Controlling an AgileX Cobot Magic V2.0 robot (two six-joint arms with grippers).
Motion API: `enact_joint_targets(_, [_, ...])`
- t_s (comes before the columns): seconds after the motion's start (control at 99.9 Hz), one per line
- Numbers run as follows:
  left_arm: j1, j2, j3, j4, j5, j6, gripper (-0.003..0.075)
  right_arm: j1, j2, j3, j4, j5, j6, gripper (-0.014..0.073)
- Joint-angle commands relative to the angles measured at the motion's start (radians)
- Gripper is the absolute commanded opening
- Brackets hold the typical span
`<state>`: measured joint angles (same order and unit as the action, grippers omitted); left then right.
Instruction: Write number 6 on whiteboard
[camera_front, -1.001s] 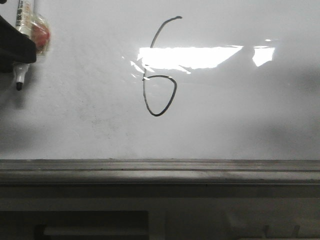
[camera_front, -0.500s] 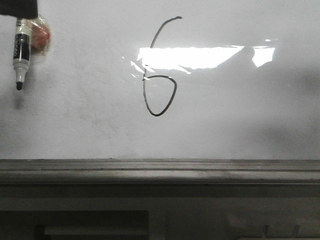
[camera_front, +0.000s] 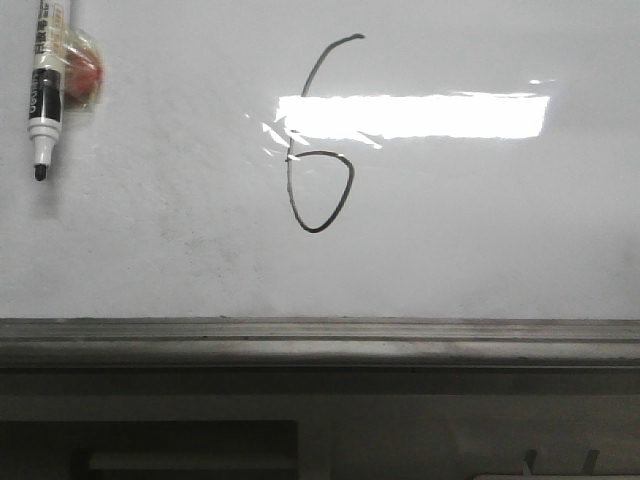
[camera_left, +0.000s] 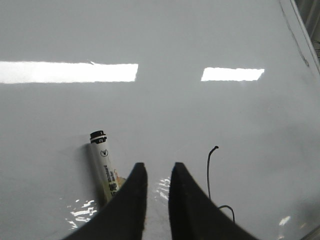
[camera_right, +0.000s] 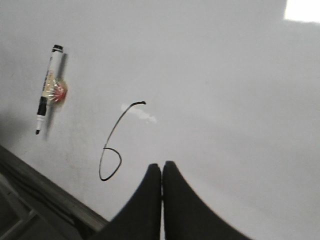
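The number 6 is a thin black line on the whiteboard, left of the board's middle. It also shows as a line in the left wrist view and as the whole figure in the right wrist view. A white-bodied marker sits on the board at the far upper left, tip down, with nothing holding it. My left gripper is open and empty, and the marker is just beside one finger. My right gripper is shut on nothing, off the board to the right of the 6.
A grey metal ledge runs along the board's lower edge, with dark framework below it. A red-orange lump under clear tape clings to the marker's side. A bright lamp reflection crosses the board beside the 6.
The left gripper's dark body has pulled up and out of the front view, leaving the marker on the board. The shadow at the right of the board has gone.
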<state>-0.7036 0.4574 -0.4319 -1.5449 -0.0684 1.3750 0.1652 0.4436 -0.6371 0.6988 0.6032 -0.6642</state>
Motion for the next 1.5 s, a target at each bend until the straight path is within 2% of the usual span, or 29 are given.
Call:
enact_joint_targets(0.0, [0.003, -0.046, 0.016, 0.05, 0.033, 0.008, -0.002, -0.004, -0.089, 0.067, 0.035, -0.137, -0.029, -0.0065])
enact_joint_targets(0.22, [0.003, -0.242, 0.151, 0.083, 0.047, 0.008, -0.002, -0.004, -0.354, 0.295, 0.033, -0.238, -0.035, -0.0065])
enact_joint_targets(0.36, [0.003, -0.358, 0.213, 0.08, 0.016, 0.008, -0.002, -0.004, -0.44, 0.38, 0.052, -0.256, -0.035, -0.0065])
enact_joint_targets(0.54, [0.003, -0.408, 0.233, 0.015, -0.052, 0.008, -0.002, -0.004, -0.452, 0.393, 0.059, -0.291, -0.035, -0.0065])
enact_joint_targets(0.65, [0.003, -0.408, 0.233, -0.034, -0.049, 0.008, -0.002, -0.004, -0.452, 0.407, 0.059, -0.304, -0.035, -0.0065])
enact_joint_targets(1.341, [0.003, -0.408, 0.233, -0.036, -0.051, 0.008, -0.002, -0.004, -0.452, 0.41, 0.061, -0.306, -0.035, -0.0065])
enact_joint_targets(1.431, [0.003, -0.408, 0.233, 0.047, -0.051, 0.008, -0.002, -0.004, -0.452, 0.41, 0.061, -0.306, -0.035, -0.0065])
enact_joint_targets(1.491, [0.003, -0.406, 0.233, 0.206, -0.051, -0.048, -0.002, -0.004, -0.452, 0.41, 0.061, -0.306, -0.035, -0.0065])
